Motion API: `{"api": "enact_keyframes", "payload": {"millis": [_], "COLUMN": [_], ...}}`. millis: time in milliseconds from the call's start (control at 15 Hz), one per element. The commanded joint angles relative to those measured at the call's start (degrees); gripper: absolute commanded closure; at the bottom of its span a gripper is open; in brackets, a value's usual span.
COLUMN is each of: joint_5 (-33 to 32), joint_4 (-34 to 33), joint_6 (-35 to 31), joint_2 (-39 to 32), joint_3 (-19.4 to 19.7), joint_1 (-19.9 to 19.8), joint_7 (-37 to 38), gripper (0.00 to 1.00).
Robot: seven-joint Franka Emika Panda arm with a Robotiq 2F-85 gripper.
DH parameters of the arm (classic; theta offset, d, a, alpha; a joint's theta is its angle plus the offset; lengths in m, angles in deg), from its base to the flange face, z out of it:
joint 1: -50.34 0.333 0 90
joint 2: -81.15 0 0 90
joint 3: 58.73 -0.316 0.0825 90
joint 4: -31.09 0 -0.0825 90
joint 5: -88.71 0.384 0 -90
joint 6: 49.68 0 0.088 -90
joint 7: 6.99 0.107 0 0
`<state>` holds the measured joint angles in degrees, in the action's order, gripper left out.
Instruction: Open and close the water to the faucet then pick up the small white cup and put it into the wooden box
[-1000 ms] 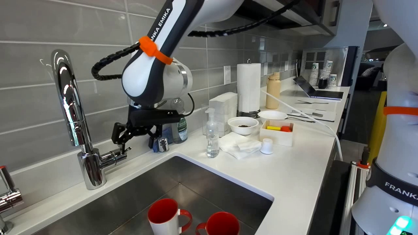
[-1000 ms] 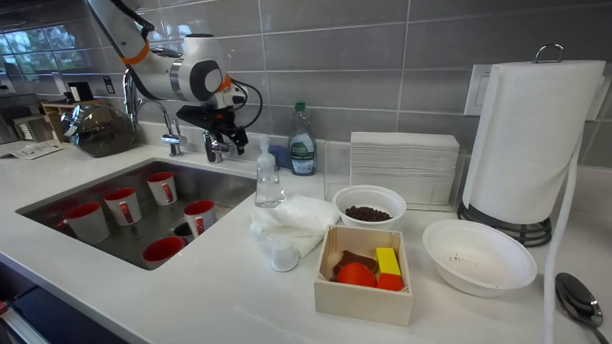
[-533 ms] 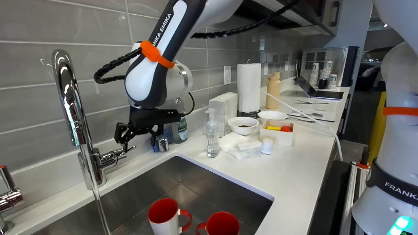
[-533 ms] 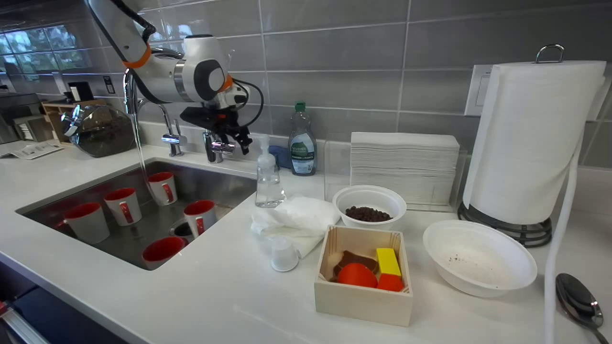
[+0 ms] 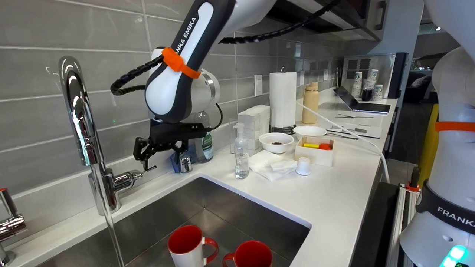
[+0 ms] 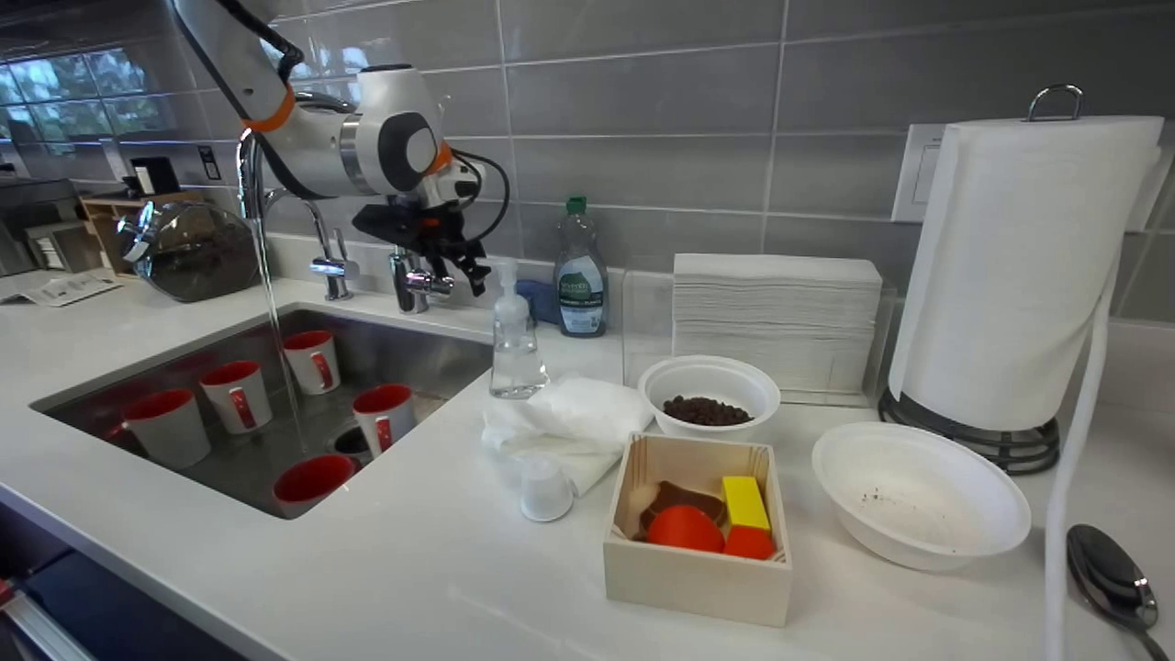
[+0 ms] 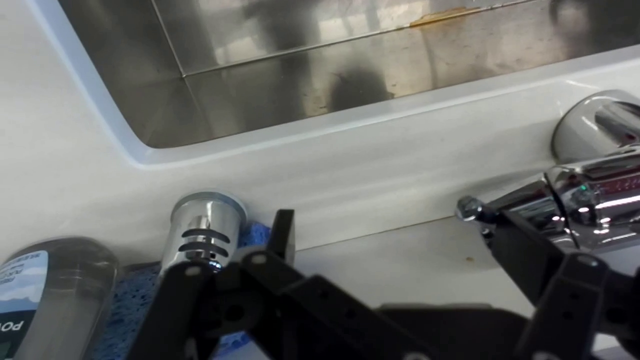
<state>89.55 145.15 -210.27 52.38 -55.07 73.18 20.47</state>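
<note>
The chrome faucet [image 5: 76, 107] stands behind the sink, and water runs from its spout. Its short side lever [image 5: 150, 170] sticks out to the right of the base; the lever's tip [image 7: 468, 208] also shows in the wrist view. My gripper [image 5: 161, 163] is open and holds nothing, with its fingers wide apart in the wrist view [image 7: 392, 217]. One finger is at the lever and seems to touch it. The small white cup [image 6: 545, 490] stands upside down on the counter, beside the wooden box [image 6: 696, 580]. The cup [image 5: 303, 166] and box [image 5: 314, 157] show in both exterior views.
Several red-and-white mugs [image 6: 236, 397] stand in the sink [image 5: 237, 218]. A clear soap pump [image 5: 242, 155], a dish soap bottle [image 6: 580, 275] and a chrome cap [image 7: 205, 225] are near the gripper. A crumpled napkin [image 6: 565, 418] and white bowls [image 6: 921, 496] lie around the box.
Water has started to run from the spout; one second ago there was none. My gripper has moved slightly right, away from the faucet base, and the lever has swung with it.
</note>
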Motion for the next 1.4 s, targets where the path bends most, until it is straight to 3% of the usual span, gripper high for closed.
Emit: {"api": "enact_keyframes", "payload": {"millis": [0,600,1333], "joint_5": [-2.11,-4.10,1.92], "joint_4": [-0.17,-0.49,-1.37], "joint_6": [-0.59,-1.96,2.69], "joint_2": [-0.39,-1.50,-1.91], "joint_3": [1.89,6.88,-1.51], "joint_1": [0.71,2.13,-2.37], "joint_7": [2.46,6.18,3.11], "gripper": [0.00,0.00,0.00]}}
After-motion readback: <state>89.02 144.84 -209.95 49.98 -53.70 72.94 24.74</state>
